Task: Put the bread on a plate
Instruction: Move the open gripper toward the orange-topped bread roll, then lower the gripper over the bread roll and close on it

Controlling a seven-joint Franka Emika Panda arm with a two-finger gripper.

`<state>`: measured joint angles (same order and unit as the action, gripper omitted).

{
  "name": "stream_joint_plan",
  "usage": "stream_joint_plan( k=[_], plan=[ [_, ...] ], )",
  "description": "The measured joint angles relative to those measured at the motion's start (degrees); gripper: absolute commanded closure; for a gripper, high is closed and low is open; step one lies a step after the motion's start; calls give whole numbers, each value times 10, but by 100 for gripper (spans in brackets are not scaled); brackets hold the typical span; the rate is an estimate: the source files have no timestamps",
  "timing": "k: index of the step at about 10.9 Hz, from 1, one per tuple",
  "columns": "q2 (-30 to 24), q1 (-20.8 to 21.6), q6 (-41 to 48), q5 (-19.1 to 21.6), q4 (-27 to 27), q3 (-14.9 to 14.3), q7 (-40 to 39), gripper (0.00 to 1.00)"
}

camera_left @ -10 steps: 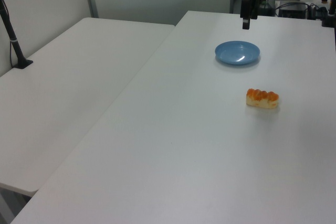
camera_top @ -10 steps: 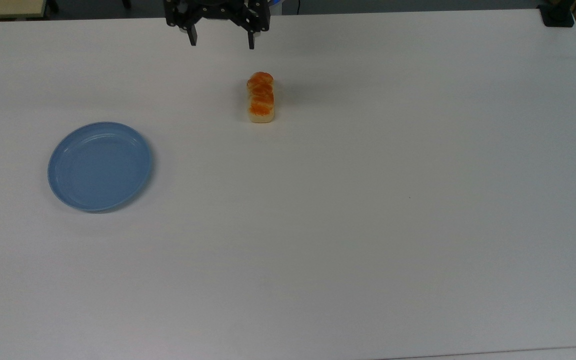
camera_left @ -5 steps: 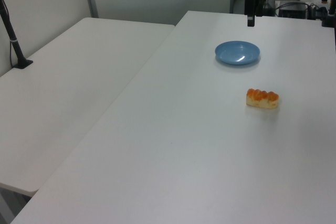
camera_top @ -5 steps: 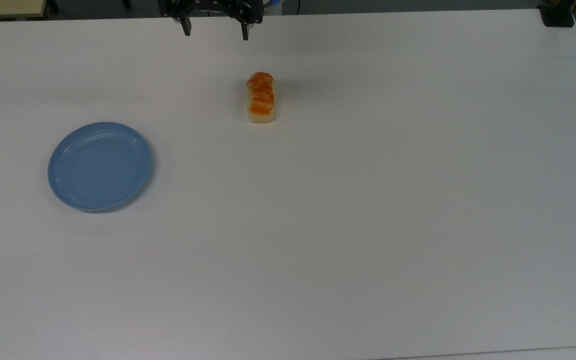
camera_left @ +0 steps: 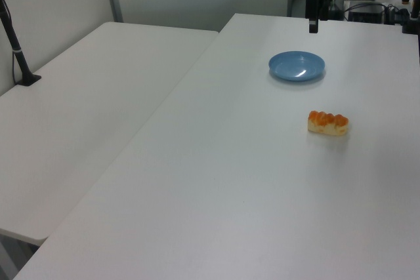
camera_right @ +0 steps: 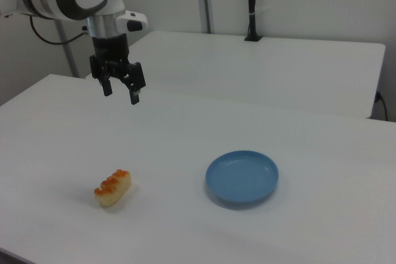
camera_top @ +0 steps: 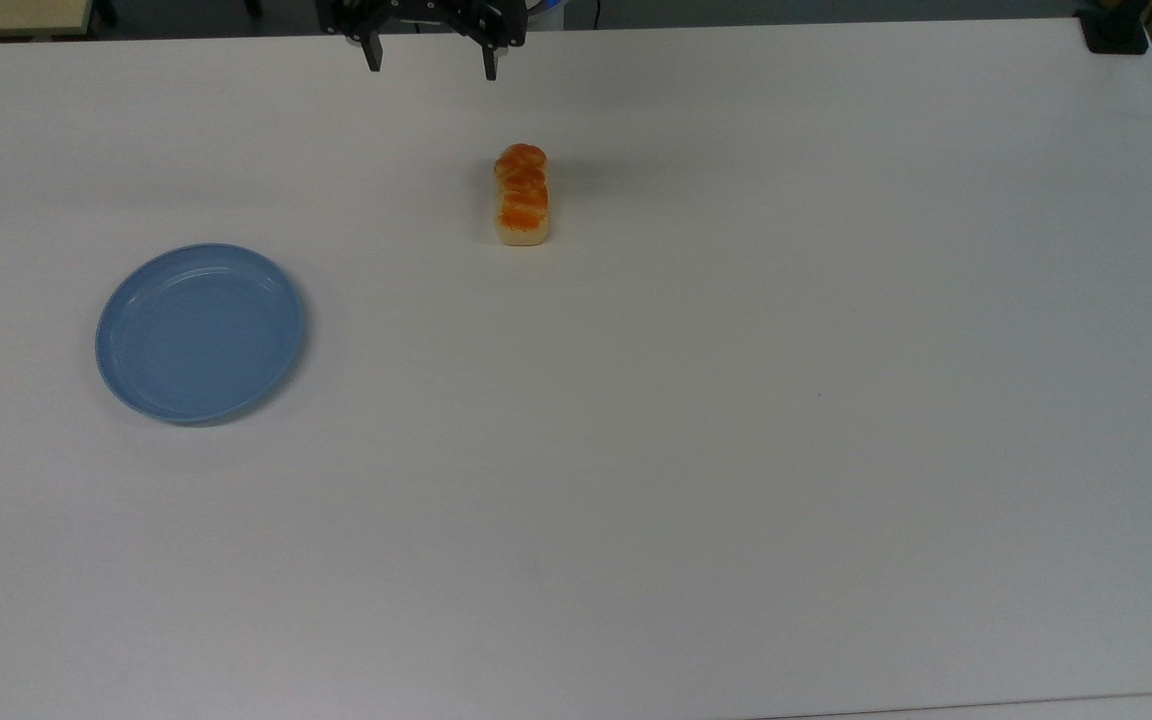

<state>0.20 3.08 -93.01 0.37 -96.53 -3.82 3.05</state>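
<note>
The bread [camera_top: 522,194], a small loaf with an orange-brown lumpy top and cream sides, lies on the white table [camera_top: 696,420], also seen as bread [camera_left: 328,122] and bread [camera_right: 112,188]. The light-blue plate [camera_top: 200,332] sits apart from it, at the top view's left; it is plate [camera_left: 296,66] and plate [camera_right: 242,177] too. My gripper [camera_top: 430,62] hangs open and holds nothing, above the table's far edge, well away from the loaf. It appears as gripper [camera_right: 120,92] high above the bread and as gripper [camera_left: 314,25].
A black post base [camera_top: 1114,30] stands at the table's far right corner in the top view. A second white table [camera_right: 260,69] with a black pole [camera_right: 251,4] lies beyond. Cables and equipment [camera_left: 374,4] sit behind the table in the left view.
The gripper rose and drew back toward the table's far edge between the earliest frames and half a second ago; since then it has held still. Bread and plate have not moved.
</note>
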Motion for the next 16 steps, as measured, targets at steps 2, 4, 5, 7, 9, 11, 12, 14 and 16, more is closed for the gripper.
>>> stream_joint_plan(
  k=[2, 4, 5, 7, 9, 11, 12, 14, 16],
  plan=[
    [0, 0, 0, 0, 0, 1, 0, 0],
    [6, 1, 0, 0, -2, 3, 0, 0],
    [13, 3, 0, 0, -5, 5, 0, 0],
    [26, 15, -4, 0, -18, 9, 0, 0],
    [32, 37, -19, 0, -58, 9, 1, 0],
    [36, 56, -58, 0, -115, 9, 1, 0],
    [37, 61, -81, 0, -139, 9, 1, 0],
    [37, 69, -140, 0, -191, 9, 1, 0],
    [38, 76, -200, -5, -247, 9, 1, 0]
  ],
)
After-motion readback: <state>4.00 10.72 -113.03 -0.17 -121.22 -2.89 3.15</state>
